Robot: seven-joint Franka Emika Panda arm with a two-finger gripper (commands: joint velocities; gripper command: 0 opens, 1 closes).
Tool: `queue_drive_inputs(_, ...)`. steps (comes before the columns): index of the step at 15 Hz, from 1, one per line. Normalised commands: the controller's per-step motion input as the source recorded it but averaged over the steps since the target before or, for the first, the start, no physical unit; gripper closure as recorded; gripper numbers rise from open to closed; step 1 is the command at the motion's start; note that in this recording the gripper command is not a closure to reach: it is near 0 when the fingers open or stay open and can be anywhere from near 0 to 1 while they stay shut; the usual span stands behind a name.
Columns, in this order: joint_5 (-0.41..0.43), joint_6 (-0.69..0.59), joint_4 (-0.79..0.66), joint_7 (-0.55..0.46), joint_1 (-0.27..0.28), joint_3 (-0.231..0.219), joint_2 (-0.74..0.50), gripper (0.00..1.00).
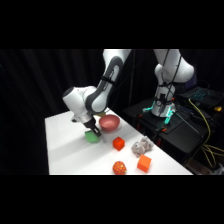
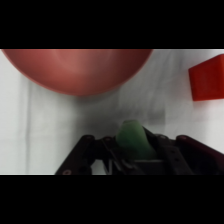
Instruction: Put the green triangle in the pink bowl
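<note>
The green triangle (image 1: 91, 136) is a small bright green block just left of the pink bowl (image 1: 109, 122), low over the white table. My gripper (image 1: 91, 130) comes down on it from above and is shut on it. In the wrist view the green triangle (image 2: 131, 137) sits between the dark fingers (image 2: 159, 146) of my gripper (image 2: 132, 145). The pink bowl (image 2: 75, 70) fills the top of that view, a short way ahead of the block. I cannot tell whether the block still touches the table.
A red cube (image 1: 118, 143) lies right of the triangle and shows again as the red cube (image 2: 207, 77) at the wrist view's right edge. Nearer the front are a grey lumpy object (image 1: 142, 146), an orange cube (image 1: 144, 163) and a red-orange textured ball (image 1: 119, 167).
</note>
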Motion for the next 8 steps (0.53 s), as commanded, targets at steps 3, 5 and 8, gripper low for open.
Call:
queue_drive_inputs(3, 0.038, 0.16, -0.69, 0.03, 0.080, -0.023, -0.78, 0.48)
queue_drive_inputs(5, 0.044, 0.23, -0.79, 0.05, 0.076, -0.040, -0.86, 0.48)
queue_drive_inputs(8, 0.071, 0.29, -0.77, 0.04, 0.051, -0.069, -0.79, 0.49)
